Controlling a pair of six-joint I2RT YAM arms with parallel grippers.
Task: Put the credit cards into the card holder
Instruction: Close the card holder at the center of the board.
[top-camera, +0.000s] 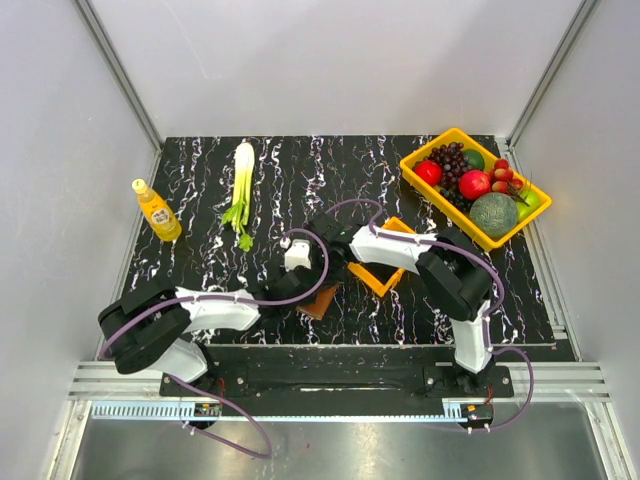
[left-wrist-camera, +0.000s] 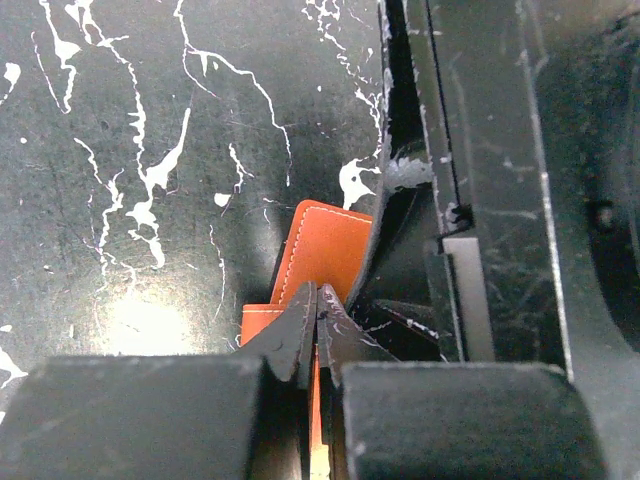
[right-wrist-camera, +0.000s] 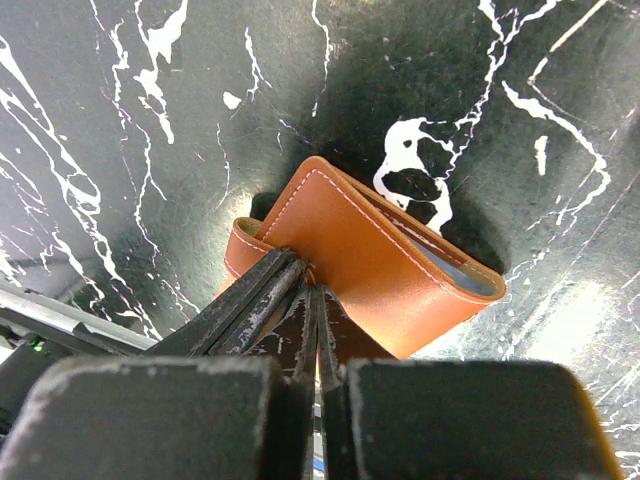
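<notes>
Right wrist view gives the best look: the card holder (right-wrist-camera: 370, 250), tan leather with pale stitching, lies folded on the black marbled table (right-wrist-camera: 130, 110). A pale blue credit card (right-wrist-camera: 465, 275) shows as a thin edge between its leaves at the far right corner. The right hand (right-wrist-camera: 315, 298) is fully closed with its tips at the holder's near edge. A bluish sliver deep between its fingers may be another card, but I cannot tell whether it pinches a card or the leather lip. The left hand (left-wrist-camera: 317, 298) is closed too, nipping the holder's edge so the leather stands edge-on between its tips. The two hands crowd each other, almost touching. From above, they meet mid-table, just beside the small orange bin (top-camera: 375, 280). By my reading, the step in hand is seating a card into the fold while the other hand steadies the holder. To do it well, the left hand should act only as an anchor, gripping the flap firmly without lifting or twisting it. The right should push slowly along the card's own plane, so the card slides rather than bows. With fingers this close, release one hand at a time and draw it straight back, or the holder may drag along.
</notes>
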